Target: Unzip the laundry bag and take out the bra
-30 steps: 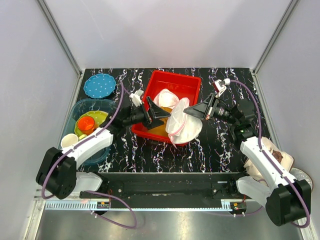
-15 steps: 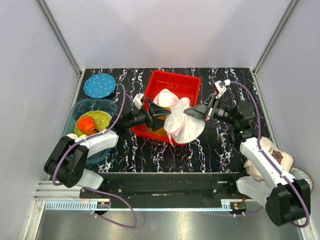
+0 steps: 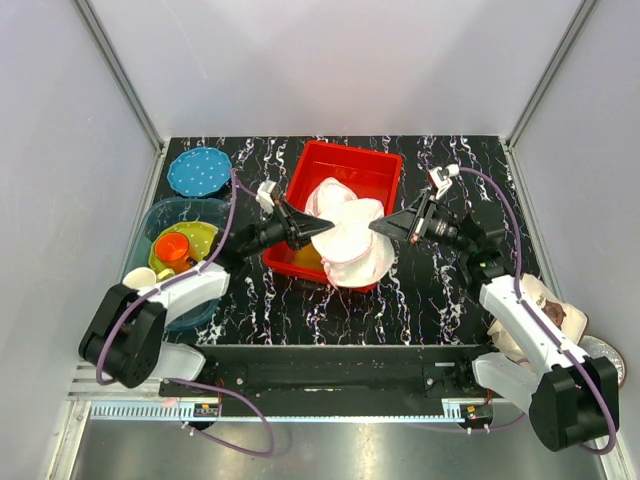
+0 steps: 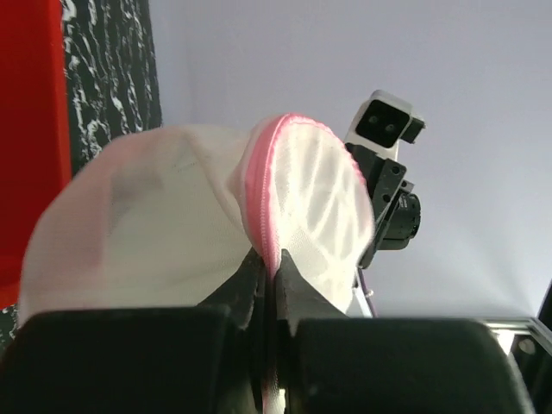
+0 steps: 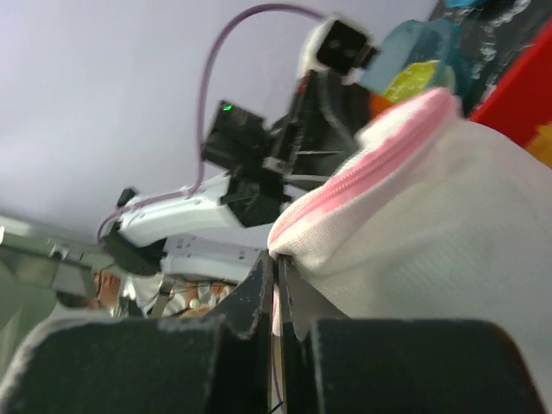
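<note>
The bag [image 3: 350, 238] lies over the bin [image 3: 375, 165], left hand [image 3: 318, 229] at its 9 o'clock, right hand [image 3: 378, 226] at 3. A tub [image 3: 150, 215] lies at the bin's 9 o'clock.

Both arms reach forward and inward over the table, their fingertips pointing at each other. The left gripper [image 3: 318, 229] and the right gripper [image 3: 378, 226] each pinch the bag [image 3: 350, 248] by its pink edge, jaws pressed together.

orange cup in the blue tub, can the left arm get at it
Probably not yet: the left fingers are shut on the laundry bag, as are the right fingers. The orange cup sits uncovered beside that arm, but it must let go first.
</note>
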